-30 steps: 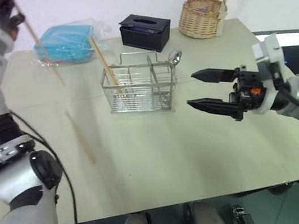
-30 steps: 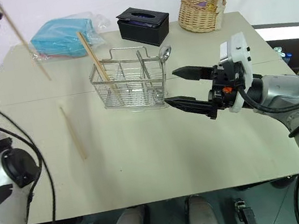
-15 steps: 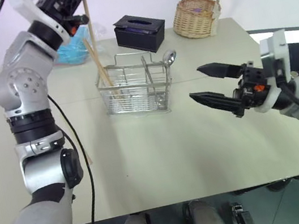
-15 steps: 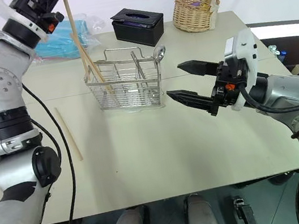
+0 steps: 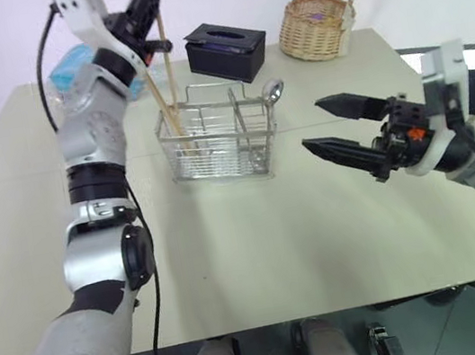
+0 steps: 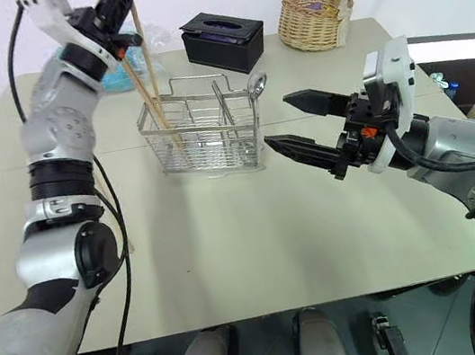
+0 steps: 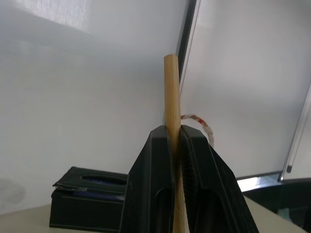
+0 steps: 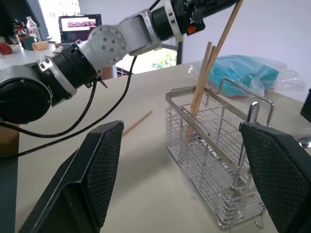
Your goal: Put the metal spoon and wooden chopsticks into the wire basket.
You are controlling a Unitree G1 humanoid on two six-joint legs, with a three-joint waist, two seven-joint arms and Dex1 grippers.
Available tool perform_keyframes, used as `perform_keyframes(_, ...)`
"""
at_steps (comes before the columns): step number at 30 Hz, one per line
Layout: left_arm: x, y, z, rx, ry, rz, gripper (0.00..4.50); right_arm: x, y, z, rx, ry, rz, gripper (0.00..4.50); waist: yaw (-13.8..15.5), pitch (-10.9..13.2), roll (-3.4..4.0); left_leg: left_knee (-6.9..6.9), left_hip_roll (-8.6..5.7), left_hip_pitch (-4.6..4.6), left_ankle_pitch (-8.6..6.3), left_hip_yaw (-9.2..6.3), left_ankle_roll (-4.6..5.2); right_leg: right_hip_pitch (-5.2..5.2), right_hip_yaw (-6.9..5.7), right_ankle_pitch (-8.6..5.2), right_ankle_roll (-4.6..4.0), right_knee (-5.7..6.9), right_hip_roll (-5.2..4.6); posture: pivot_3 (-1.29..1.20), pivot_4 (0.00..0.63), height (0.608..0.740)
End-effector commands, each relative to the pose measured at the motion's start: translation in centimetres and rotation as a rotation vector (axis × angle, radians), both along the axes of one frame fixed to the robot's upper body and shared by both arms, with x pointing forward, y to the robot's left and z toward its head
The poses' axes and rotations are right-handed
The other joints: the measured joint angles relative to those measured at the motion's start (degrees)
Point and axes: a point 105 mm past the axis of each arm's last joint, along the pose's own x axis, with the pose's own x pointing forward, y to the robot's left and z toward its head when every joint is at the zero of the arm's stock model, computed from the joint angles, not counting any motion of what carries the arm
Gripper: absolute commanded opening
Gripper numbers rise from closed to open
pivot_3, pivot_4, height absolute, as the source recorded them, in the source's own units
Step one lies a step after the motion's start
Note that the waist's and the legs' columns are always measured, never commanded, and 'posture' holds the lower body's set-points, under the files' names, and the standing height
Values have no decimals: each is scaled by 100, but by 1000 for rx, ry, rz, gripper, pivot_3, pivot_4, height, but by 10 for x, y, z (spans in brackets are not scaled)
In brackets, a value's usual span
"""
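The wire basket [image 5: 213,140] stands mid-table. Two of the wooden chopsticks [image 5: 161,99] lean in its left end. The metal spoon [image 5: 273,91] stands in its right end, bowl up. My left gripper [image 5: 145,6] is above the basket's left end, shut on a third chopstick [image 6: 142,43]. That stick is nearly upright, and its lower end reaches the top wires beside the leaning ones. The left wrist view shows the black fingers [image 7: 150,194] clamped on this stick [image 7: 171,97]. A fourth chopstick [image 8: 137,123] lies flat on the table left of the basket. My right gripper [image 5: 311,125] hovers open to the basket's right.
A black tissue box [image 5: 225,49] sits behind the wire basket. A woven wicker basket [image 5: 317,27] with a tall handle is at the back right. A blue plastic-wrapped bundle [image 8: 243,73] lies at the back left. The beige table [image 5: 260,256] extends toward me.
My left arm has swung right and down with the chopstick, from the table's far left to above the basket's left end. The stick now stands nearly upright. The right gripper has stayed put.
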Motion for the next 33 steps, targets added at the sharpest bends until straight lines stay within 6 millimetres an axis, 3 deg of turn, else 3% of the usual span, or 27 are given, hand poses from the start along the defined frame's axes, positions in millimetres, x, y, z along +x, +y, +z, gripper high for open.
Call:
perform_keyframes(1,-2,1,1,25,-48,17,27,-7,0,13,5,-57,0,3931,4,0,1,-1,0,1,0,0,0,0,0,0,0,0,0,0,150,661)
perform_keyframes(3,-2,4,-2,10,-38,18,27,-5,-1,14,11,-55,-10,3931,11,0,1,-1,1,1,0,-1,0,0,0,0,0,2,1,0,150,661)
perform_keyframes(6,-5,7,-1,-13,-30,7,1150,-3,-2,12,20,-50,-18,3931,11,0,0,2,1,0,0,-2,1,2,-1,0,1,2,0,0,150,661)
perform_keyframes(11,-17,14,8,-53,-23,-16,3700,0,-2,11,25,-45,-13,3931,11,0,0,2,2,-1,0,-5,1,2,-1,0,0,2,0,0,150,661)
perform_keyframes(17,-42,48,38,-110,3,56,3700,7,-1,8,26,-43,-4,3931,-21,1,3,2,3,2,0,-4,1,1,0,0,0,4,2,0,150,661)
perform_keyframes(20,-40,93,41,-173,162,263,3700,8,0,8,29,-46,11,3931,-27,0,5,1,7,11,0,-5,1,4,0,0,1,8,6,0,150,661)
perform_keyframes(21,-38,108,36,-194,237,335,3700,8,1,8,29,-46,15,3931,-30,1,6,1,7,13,0,-6,1,6,0,0,1,9,8,0,150,661)
perform_keyframes(25,-34,155,-30,-82,629,668,3700,8,4,1,6,-35,41,3931,-17,1,6,-4,5,54,0,-4,1,39,0,-1,3,12,11,0,150,661)
perform_keyframes(29,-45,165,-102,41,934,743,3700,-1,7,-9,-43,-6,113,3931,24,2,3,-7,2,77,-1,-7,0,66,0,-3,4,12,9,0,150,661)
perform_keyframes(33,-53,164,-148,86,1087,738,3700,-8,9,-14,-84,4,161,3931,11,8,-15,-4,3,62,0,-9,-4,49,1,-2,3,12,8,0,150,661)
